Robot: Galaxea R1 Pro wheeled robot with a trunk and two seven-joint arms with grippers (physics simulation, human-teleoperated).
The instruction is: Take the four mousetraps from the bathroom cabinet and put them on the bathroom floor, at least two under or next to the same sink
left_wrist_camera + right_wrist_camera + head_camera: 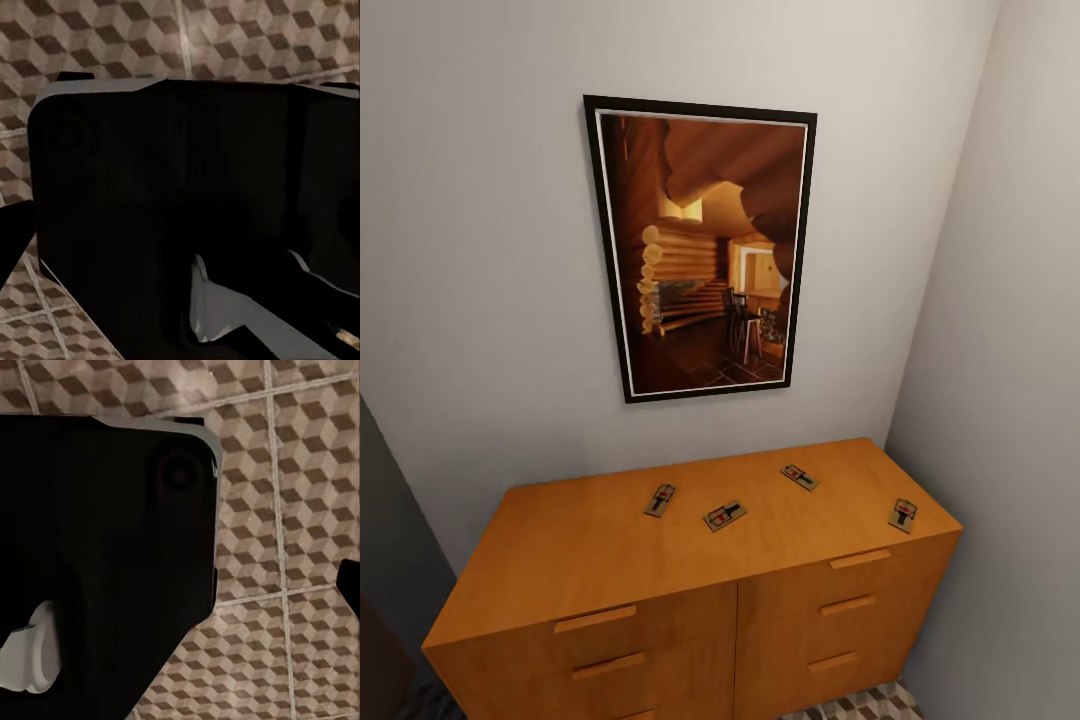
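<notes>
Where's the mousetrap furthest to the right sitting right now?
In the head view, the rightmost mousetrap lies on the cabinet top near its front right corner, right of the other three mousetraps and close to the right-hand wall.

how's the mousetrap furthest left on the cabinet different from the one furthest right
The leftmost mousetrap lies well in from the cabinet top's side edges, towards the wall; the rightmost mousetrap sits close to the top's right front corner. The leftmost has a second trap close beside it; the rightmost lies further from the others. Both lie flat and look the same small brown type with a red patch.
</notes>
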